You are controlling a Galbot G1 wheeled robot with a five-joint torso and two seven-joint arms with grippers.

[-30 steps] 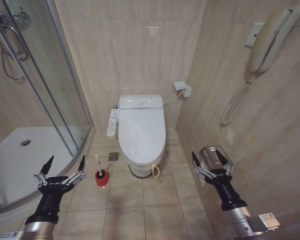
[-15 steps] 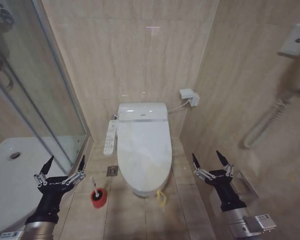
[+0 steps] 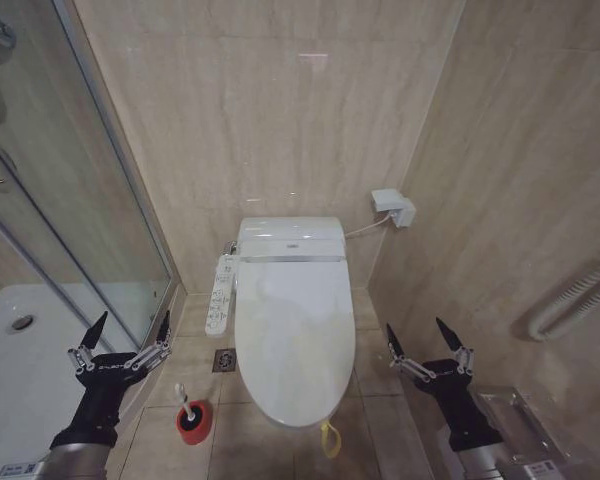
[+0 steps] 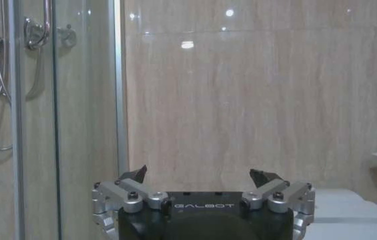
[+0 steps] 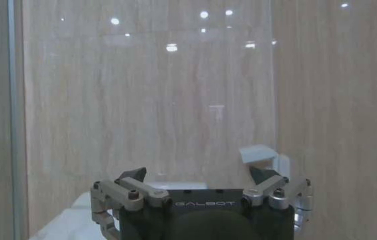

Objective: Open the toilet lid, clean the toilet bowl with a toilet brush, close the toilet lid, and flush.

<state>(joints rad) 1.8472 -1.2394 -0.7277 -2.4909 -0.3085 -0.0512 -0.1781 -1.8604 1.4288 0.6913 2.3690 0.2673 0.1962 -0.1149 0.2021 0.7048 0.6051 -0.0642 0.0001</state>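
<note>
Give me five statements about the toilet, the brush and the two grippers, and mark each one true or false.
1. The toilet lid is raised against the wall. False: it lies shut over the toilet.
2. The toilet brush stands in its red holder on the floor, on the robot's left of the toilet. True.
3. The left gripper is shut on the brush handle. False: it is open, holding nothing, and apart from the brush.
4. The right gripper is open and holds nothing. True.
5. The yellow loop strap hangs at the lid's front edge. True.
</note>
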